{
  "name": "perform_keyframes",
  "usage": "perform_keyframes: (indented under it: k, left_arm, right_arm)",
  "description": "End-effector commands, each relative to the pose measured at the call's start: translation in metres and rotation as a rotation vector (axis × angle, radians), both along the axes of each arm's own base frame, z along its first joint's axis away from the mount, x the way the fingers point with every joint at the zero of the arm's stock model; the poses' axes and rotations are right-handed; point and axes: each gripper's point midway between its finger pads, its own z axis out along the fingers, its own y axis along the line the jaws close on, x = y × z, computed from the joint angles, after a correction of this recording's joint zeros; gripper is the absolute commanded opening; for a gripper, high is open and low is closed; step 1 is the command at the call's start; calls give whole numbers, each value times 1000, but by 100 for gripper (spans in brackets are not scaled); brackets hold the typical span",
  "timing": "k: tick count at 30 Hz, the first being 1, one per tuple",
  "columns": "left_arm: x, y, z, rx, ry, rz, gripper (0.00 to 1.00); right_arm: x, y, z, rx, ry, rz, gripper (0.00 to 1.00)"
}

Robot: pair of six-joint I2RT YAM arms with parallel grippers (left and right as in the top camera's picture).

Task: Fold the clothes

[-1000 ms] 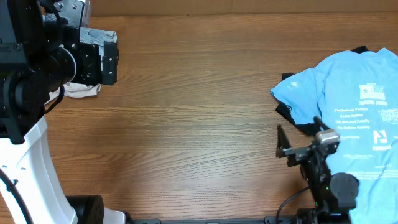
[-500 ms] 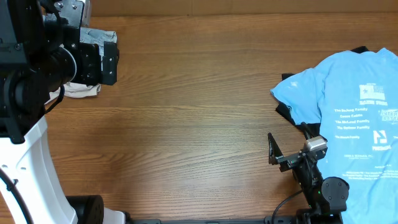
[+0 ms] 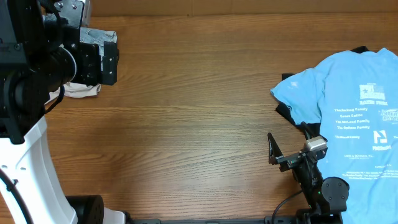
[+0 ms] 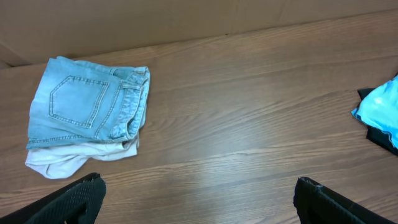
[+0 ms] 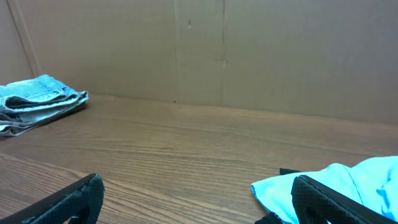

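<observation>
The folded light-blue jeans (image 4: 87, 102) lie on beige trousers (image 4: 68, 158) at the table's far left, partly under my left arm in the overhead view (image 3: 99, 36). The sky-blue printed T-shirt (image 3: 354, 118) lies spread at the right over a black garment (image 3: 287, 113). My left gripper (image 4: 199, 199) is open and empty, raised near the jeans stack (image 3: 102, 62). My right gripper (image 3: 288, 140) is open and empty, low by the T-shirt's left edge. The right wrist view shows the T-shirt (image 5: 336, 183) by its right finger and the jeans (image 5: 37, 99) far off.
A brown cardboard wall (image 5: 224, 50) runs along the far side of the wooden table (image 3: 199, 124). The left arm's white link is at the front left corner.
My right gripper pulled back off the T-shirt, moving left and toward the front edge, then held still. The left arm and the clothes have not moved.
</observation>
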Motion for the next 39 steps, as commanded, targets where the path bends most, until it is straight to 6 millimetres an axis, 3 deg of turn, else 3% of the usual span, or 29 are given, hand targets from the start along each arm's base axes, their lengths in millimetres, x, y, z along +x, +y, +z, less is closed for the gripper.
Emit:
perform_keyframes:
  k: [1, 16, 19, 23, 26, 32, 39]
  left_arm:
    - [3, -1, -5, -8, 18, 10, 100]
    - [3, 0, -6, -6, 23, 13, 100]
    - [-2, 5, 3, 34, -15, 20, 100]
    - [6, 8, 30, 40, -159, 34, 100]
    - [11, 5, 36, 30, -233, 24, 100]
    - [10, 2, 35, 22, -423, 7, 100]
    - [-25, 2, 7, 90, -617, -25, 100]
  right_arm:
    - [-1, 2, -1, -2, -10, 13, 100]
    - [-1, 2, -1, -2, -10, 13, 100]
    - [-1, 2, -1, -2, -10, 13, 100]
    - [-1, 2, -1, -2, -10, 13, 100]
    - [-1, 2, -1, -2, -10, 13, 100]
    - [-1, 2, -1, -2, -10, 13, 100]
    - [-1, 2, -1, -2, -10, 13, 100]
